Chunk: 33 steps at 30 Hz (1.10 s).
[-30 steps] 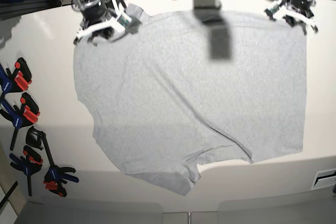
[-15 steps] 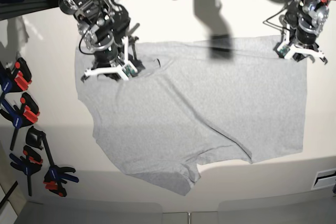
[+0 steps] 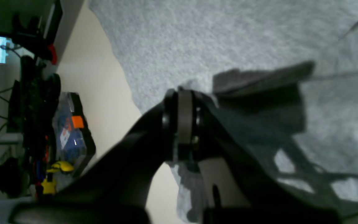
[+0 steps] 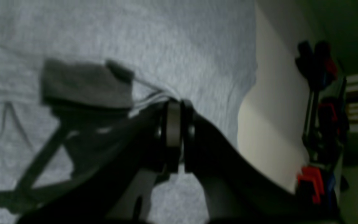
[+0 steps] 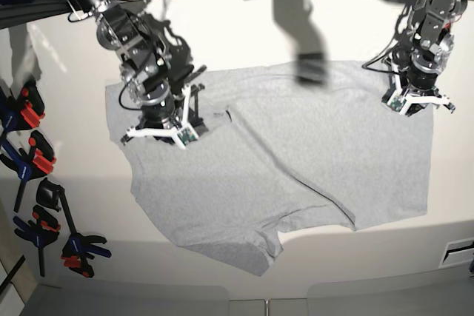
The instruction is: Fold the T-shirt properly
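Grey cotton T-shirt (image 5: 296,146) pinched in both claws, left (image 5: 398,101) at two o'clock, right (image 5: 184,132) at ten, slanting diagonal crease toward five o'clock, long axis unclear to me

both arms reach in from the top of the base view — the left arm (image 5: 437,27) on the view's right, the right arm (image 5: 129,42) on its left. the right arm slants inward, its end effector (image 5: 185,132) farther from the top edge than the left end effector (image 5: 397,101). both end effectors are closed — fingertips drawn together, pointing down.
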{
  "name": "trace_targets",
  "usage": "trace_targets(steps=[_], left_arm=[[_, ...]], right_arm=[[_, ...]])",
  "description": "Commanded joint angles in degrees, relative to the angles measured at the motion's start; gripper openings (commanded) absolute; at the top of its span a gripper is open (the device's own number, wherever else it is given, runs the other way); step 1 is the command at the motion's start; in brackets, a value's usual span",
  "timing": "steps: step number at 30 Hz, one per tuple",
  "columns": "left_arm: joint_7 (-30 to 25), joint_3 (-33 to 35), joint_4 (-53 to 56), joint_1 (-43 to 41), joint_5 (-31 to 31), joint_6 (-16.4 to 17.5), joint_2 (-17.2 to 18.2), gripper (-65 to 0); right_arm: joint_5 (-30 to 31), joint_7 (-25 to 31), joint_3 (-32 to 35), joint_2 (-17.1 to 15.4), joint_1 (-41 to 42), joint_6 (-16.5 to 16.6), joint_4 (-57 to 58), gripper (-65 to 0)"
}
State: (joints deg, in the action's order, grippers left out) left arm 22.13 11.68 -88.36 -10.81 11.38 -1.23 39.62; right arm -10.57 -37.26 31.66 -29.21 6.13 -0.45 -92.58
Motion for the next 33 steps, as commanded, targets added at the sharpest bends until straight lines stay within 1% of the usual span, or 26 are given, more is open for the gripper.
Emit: trace_targets(steps=[1, 3, 4, 6, 8, 11, 15, 16, 17, 20, 22, 27, 33], left_arm=[[-0.79, -0.39, 0.13, 0.87, 0.50, -0.96, 0.85, -65.0], [-0.74, -0.39, 1.84, 1.38, 0.50, -0.96, 0.87, -65.0], [-0.76, -0.39, 2.73, 1.57, 0.52, -0.96, 0.90, -65.0], [-0.74, -0.39, 4.11, 1.64, 0.55, -0.98, 0.90, -65.0], [-0.26, -0.39, 4.66, 1.57, 0.52, -0.98, 0.87, -65.0], [-0.17, -0.39, 4.68, 1.62, 0.52, -1.03, 0.87, -65.0], [-1.25, -0.39, 4.68, 1.64, 0.52, -1.40, 0.87, -65.0], [-1.29, -0.39, 4.68, 1.64, 0.52, -1.92, 0.87, -65.0], [-1.27, -0.39, 4.68, 1.64, 0.52, -3.15, 0.87, -65.0], [-1.33, -0.39, 4.68, 1.64, 0.52, -8.35, 0.87, -65.0], [-1.38, -0.39, 4.68, 1.64, 0.52, -10.51, 0.87, -65.0], [-1.18, -0.39, 4.68, 1.62, 0.50, -10.80, 0.87, -65.0], [-1.20, -0.39, 4.68, 1.62, 0.50, -10.80, 0.85, -65.0]], right_arm=[[-0.92, 1.51, -0.52, -0.07, 1.90, -0.79, 0.09, -65.0], [-0.17, 3.08, -0.50, 0.20, 3.17, -0.76, 1.75, -65.0], [1.16, 3.89, -0.50, 0.15, 3.80, -0.76, 2.38, -65.0], [2.69, 3.91, -0.50, 0.17, 5.27, -0.79, 3.41, -65.0], [2.91, 3.91, -0.52, 0.17, 6.51, -0.96, 4.24, -65.0], [2.91, 3.91, -0.52, 0.17, 7.72, -2.21, 4.59, -65.0], [2.95, 4.33, -0.52, 0.17, 7.85, -2.19, 4.61, -65.0], [3.17, 4.33, -0.52, 0.17, 7.82, -2.19, 4.61, -65.0], [3.39, 4.33, -0.52, 0.17, 7.82, -2.19, 4.63, -65.0], [3.30, 4.31, -0.52, 0.17, 7.85, -2.21, 4.63, -65.0], [3.30, 4.35, -0.52, 0.17, 7.85, -2.23, 4.63, -65.0], [2.32, 5.86, -0.52, 0.22, 7.87, -2.21, 4.63, -65.0], [1.81, 5.99, -0.52, 0.22, 7.85, -2.19, 4.63, -65.0]])
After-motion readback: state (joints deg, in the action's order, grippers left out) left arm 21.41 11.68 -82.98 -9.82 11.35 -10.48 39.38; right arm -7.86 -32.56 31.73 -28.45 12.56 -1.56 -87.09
